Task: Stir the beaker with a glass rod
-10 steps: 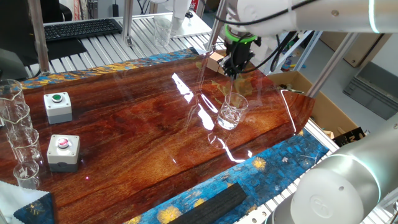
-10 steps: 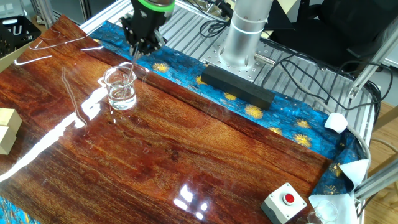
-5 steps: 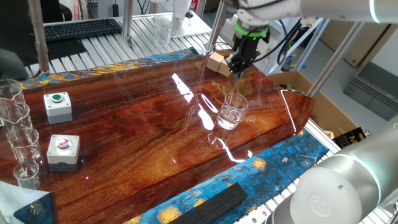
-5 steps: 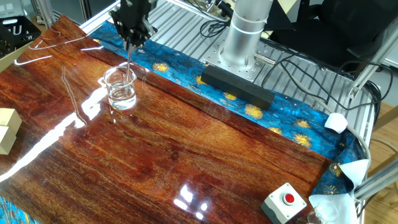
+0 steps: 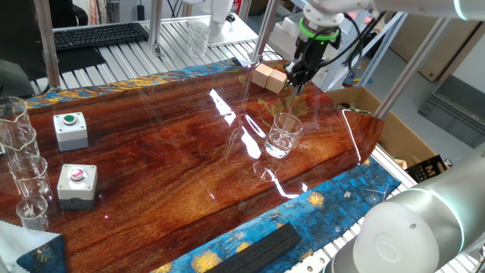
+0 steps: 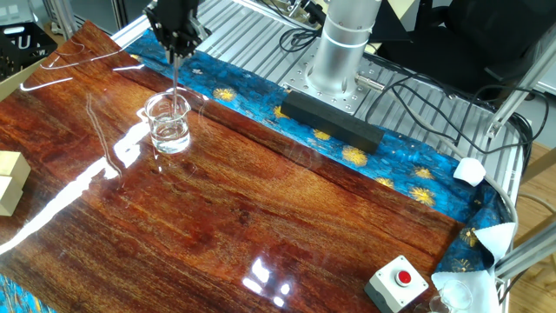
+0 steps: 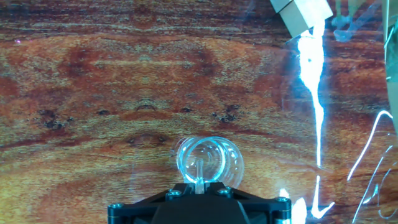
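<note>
- Beaker [image 5: 283, 135] stood upright near the far right part of the wooden worktop [image 5: 151, 159] in one fixed view, clear of the button boxes [image 5: 70, 129] at the left, so the arm had room to work above it.
- Over it hung the claw [image 5: 297, 76], pinched narrow on the glass rod [image 5: 292, 102], which dropped toward the flared rim; how deep the tip sat, I could not tell from here.
- From the other fixed view, the claw [image 6: 176, 45] sat well above the beaker [image 6: 168, 123], the rod [image 6: 176, 83] held near vertical, its lower end well down inside the beaker, a fair pose for stirring without knocking glass.
- Hand view looked straight down the fingers: the rod [image 7: 200, 171] lined up over the round beaker [image 7: 208, 162], wooden blocks [image 7: 303, 14] well apart.
</note>
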Robot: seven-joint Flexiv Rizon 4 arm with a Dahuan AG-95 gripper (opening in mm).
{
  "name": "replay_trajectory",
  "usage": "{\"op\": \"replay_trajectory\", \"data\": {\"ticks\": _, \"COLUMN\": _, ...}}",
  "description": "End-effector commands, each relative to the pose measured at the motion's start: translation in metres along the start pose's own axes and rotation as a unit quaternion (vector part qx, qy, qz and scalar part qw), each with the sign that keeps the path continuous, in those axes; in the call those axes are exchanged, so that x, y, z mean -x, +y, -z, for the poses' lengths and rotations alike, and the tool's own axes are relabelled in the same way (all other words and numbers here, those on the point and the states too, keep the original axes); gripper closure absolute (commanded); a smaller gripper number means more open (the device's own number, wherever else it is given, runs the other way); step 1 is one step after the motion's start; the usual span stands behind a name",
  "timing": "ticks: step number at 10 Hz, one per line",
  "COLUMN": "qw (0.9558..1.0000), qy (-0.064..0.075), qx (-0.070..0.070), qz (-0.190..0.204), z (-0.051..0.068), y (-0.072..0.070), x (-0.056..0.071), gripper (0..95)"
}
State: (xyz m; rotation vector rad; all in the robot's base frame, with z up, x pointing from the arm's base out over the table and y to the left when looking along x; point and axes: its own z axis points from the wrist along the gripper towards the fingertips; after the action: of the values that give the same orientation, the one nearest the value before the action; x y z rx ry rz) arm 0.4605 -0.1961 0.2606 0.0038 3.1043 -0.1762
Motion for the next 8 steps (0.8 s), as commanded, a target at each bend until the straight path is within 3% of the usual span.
{"op": "replay_trajectory", "data": {"ticks": 1, "qw": 1.0, "qy": -0.001, "qx": 0.005, "qz": -0.001, "z": -0.0008, "y": -0.0022, "x": -0.0019, "gripper": 95.0}}
{"op": "replay_trajectory", "data": {"ticks": 4, "qw": 0.9998, "qy": 0.002, "qx": 0.019, "qz": -0.002, "z": -0.0013, "y": -0.0053, "x": -0.0033, "gripper": 95.0}}
{"op": "replay_trajectory", "data": {"ticks": 8, "qw": 0.9998, "qy": 0.001, "qx": 0.02, "qz": -0.002, "z": 0.001, "y": -0.0093, "x": -0.0011, "gripper": 95.0}}
